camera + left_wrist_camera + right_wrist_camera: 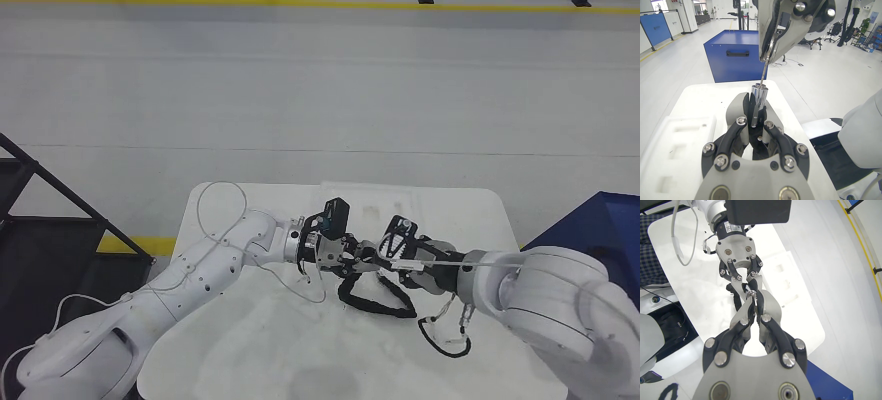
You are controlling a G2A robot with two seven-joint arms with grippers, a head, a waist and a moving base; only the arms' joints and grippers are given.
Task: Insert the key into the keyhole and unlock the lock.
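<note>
Left gripper [756, 106] clamped on the lock [759, 95], a chrome cylinder, keyhole end facing the other arm. Right gripper [768, 56] pinched on the key [764, 70] by its head, blade in the cylinder's keyhole. Both are held above the table [702, 94], about mid-table. Foam tray [668, 121] lies apart on the far side of the table.

Risks, as I judge them:
- The blade looks slightly off the slot's line, so a push could jam or bend it.
- The thin head could pivot between the pads.
- On turning, the smooth cylinder could spin in the left grip instead of unlocking.

Left wrist view gives the blade in profile: its slant, and where it enters the face. Cannot tell how far the tip is inside the keyhole. Right wrist view sights along the key [754, 300] to the lock [750, 293] and shows sideways centring; the fingers largely hide the blade. Top view gives the arms meeting from left and right, with no fine detail at the tip.
</note>
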